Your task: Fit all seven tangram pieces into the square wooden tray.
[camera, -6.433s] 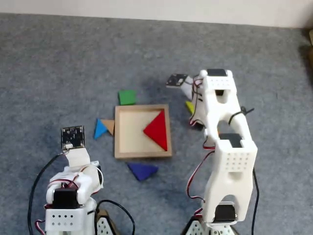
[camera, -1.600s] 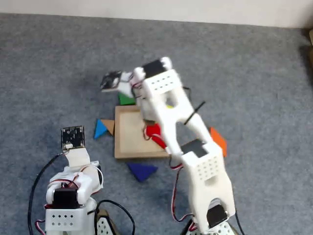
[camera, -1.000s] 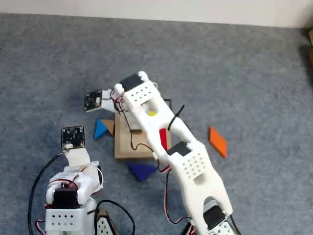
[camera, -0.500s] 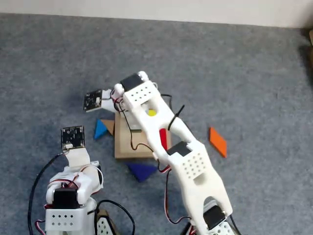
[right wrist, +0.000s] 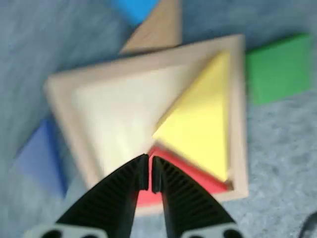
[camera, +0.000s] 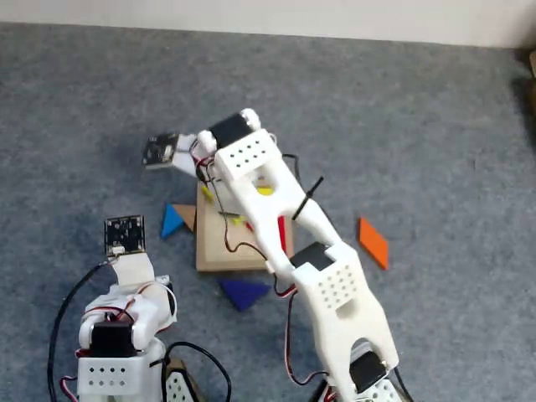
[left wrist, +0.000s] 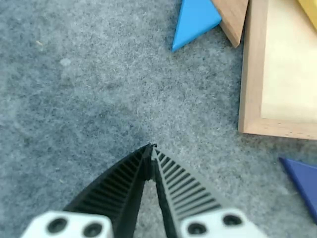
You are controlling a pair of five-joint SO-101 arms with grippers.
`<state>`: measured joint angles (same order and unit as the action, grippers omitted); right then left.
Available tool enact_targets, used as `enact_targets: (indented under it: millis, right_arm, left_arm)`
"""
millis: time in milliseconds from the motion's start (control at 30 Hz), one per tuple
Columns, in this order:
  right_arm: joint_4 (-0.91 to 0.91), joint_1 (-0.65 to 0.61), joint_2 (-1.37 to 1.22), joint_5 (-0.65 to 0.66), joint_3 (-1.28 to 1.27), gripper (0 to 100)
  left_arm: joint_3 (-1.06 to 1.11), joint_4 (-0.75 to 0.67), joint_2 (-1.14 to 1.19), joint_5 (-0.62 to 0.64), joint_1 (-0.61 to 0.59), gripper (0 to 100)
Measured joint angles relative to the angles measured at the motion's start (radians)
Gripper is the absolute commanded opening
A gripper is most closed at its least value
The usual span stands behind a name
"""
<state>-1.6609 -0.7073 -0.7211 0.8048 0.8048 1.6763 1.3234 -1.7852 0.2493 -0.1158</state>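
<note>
Tools: two. Right tool, jaws shut and empty, hangs over the square wooden tray, tips just above the seam where yellow triangle meets red triangle. Risk: a low sideways sweep could knock either piece askew and spoil later fits. Left tool, closed on nothing, hangs over the grey counter near a tray corner.

Count:
- Trays: one.
- Pieces in the tray: two.
- Pieces loose on the counter: five.
  - green square
  - light blue triangle
  - tan triangle
  - dark blue triangle
  - orange parallelogram
</note>
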Motion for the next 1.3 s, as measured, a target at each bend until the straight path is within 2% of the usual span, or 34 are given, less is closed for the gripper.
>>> enact_targets:
  millis: [200,333,633,967,1133,1300]
  right_arm:
    - [0.150,0.000,-0.091,-0.241,0.000,1.3]
    - [0.181,0.017,-0.137,-0.319,0.000,1.3]
    - [0.167,0.115,-0.167,-0.336,0.028,1.3]
    - [-0.006,0.144,-0.170,-0.334,0.112,0.9]
    - [-0.080,0.184,-0.086,-0.338,0.221,0.9]
    - [-0.081,0.256,0.058,-0.341,0.143,0.9]
  left_arm:
    - [0.000,0.000,0.000,0.000,0.000,0]
    - [0.000,0.000,0.000,0.000,0.000,0]
    - [0.000,0.000,0.000,0.000,0.000,0]
    - [0.000,0.000,0.000,0.000,0.002,0]
    - [0.000,0.000,0.000,0.000,0.002,0]
    - [0.000,0.000,0.000,0.000,0.002,0]
